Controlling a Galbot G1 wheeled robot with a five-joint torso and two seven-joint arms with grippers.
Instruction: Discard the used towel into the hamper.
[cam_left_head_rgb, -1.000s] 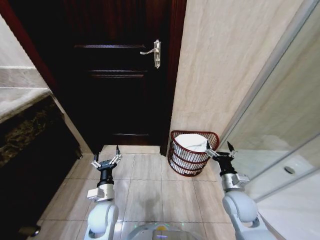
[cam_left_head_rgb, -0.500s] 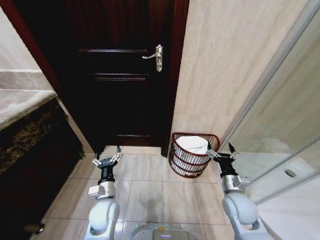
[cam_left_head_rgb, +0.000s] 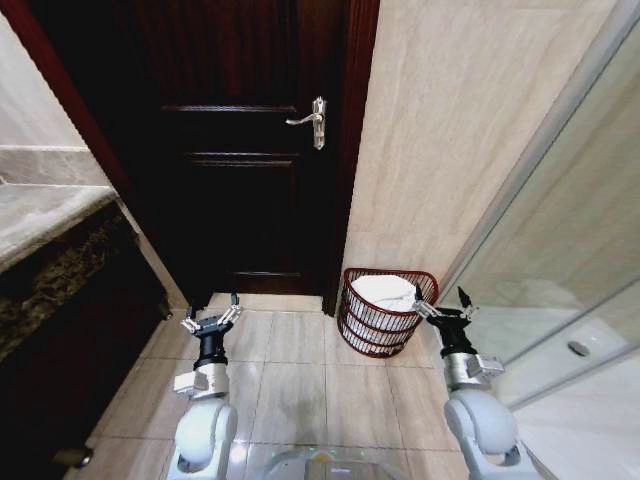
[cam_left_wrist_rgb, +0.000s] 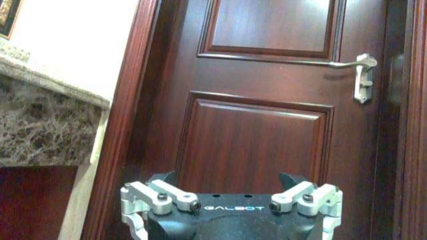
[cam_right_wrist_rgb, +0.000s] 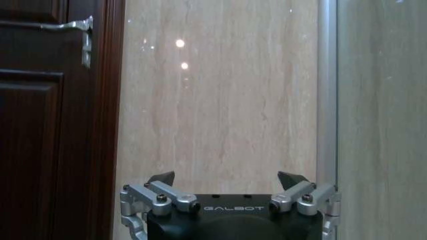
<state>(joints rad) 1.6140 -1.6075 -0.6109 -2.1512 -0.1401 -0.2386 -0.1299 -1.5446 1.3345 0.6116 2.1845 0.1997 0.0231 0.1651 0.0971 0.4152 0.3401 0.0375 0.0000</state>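
The hamper (cam_left_head_rgb: 352, 315), a dark reddish-brown wire basket, stands on the floor against the beige wall, just right of the door frame. A white towel (cam_left_head_rgb: 385, 291) lies inside it. My right gripper (cam_left_head_rgb: 441, 304) hovers open and empty just right of the hamper's rim. My left gripper (cam_left_head_rgb: 211, 315) is open and empty too, held over the tiles in front of the door. In the left wrist view the left gripper (cam_left_wrist_rgb: 229, 179) faces the door. In the right wrist view the right gripper (cam_right_wrist_rgb: 227, 177) faces the beige wall.
A dark wooden door (cam_left_head_rgb: 245, 180) with a silver handle (cam_left_head_rgb: 308, 120) is shut straight ahead. A marble-topped counter (cam_left_head_rgb: 40, 215) runs along the left. A glass shower partition (cam_left_head_rgb: 560, 290) closes off the right. Beige floor tiles (cam_left_head_rgb: 295, 375) lie between my arms.
The whole head view has shifted downward, so door handle and hamper sit lower in the picture; the camera moved. Both grippers stay open and keep their places.
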